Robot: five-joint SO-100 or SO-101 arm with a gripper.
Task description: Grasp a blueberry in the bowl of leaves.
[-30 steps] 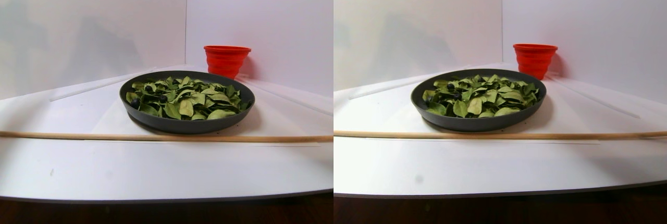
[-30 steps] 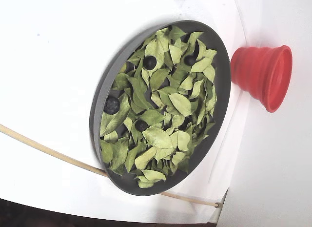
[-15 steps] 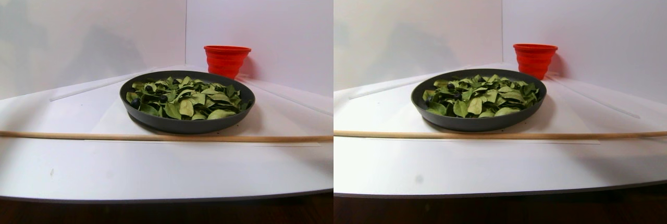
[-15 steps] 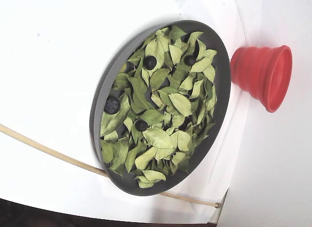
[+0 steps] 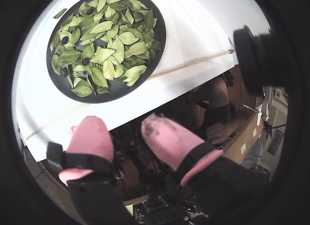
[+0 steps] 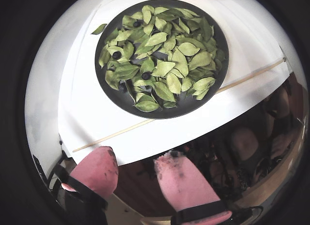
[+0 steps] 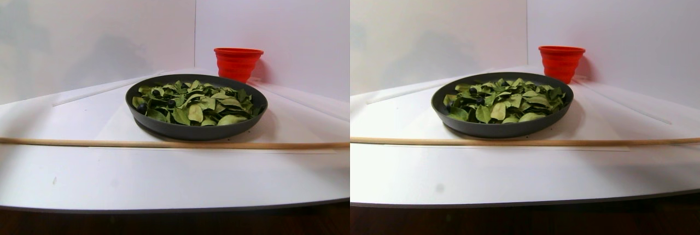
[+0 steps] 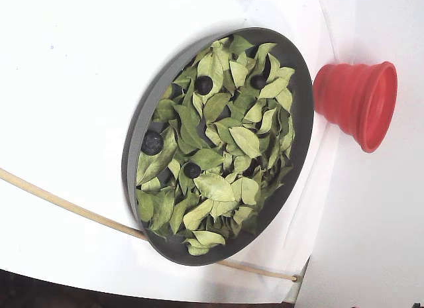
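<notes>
The bowl of leaves (image 6: 220,65) is a dark-grey shallow dish heaped with light-green leaves on the white table. It shows in both wrist views (image 5: 157,51), the stereo pair view (image 7: 164,128) and the fixed view (image 8: 132,155). A small blueberry (image 8: 192,169) lies among the leaves near the middle (image 6: 146,76) (image 5: 85,61) (image 7: 171,103). Others lie nearby (image 8: 204,85) (image 6: 116,55). A larger dark berry (image 8: 152,142) sits by the rim. My gripper (image 6: 135,156) (image 5: 122,122) is open and empty, its pink fingers (image 6: 181,186) hanging off the table's front edge, well short of the bowl.
A thin wooden stick (image 6: 169,113) (image 7: 164,144) lies across the table between gripper and bowl. A red ribbed cup (image 8: 358,102) (image 7: 238,63) stands behind the bowl. A stray leaf (image 6: 99,29) lies beside the dish. A dark camera body (image 5: 252,55) sits at the right.
</notes>
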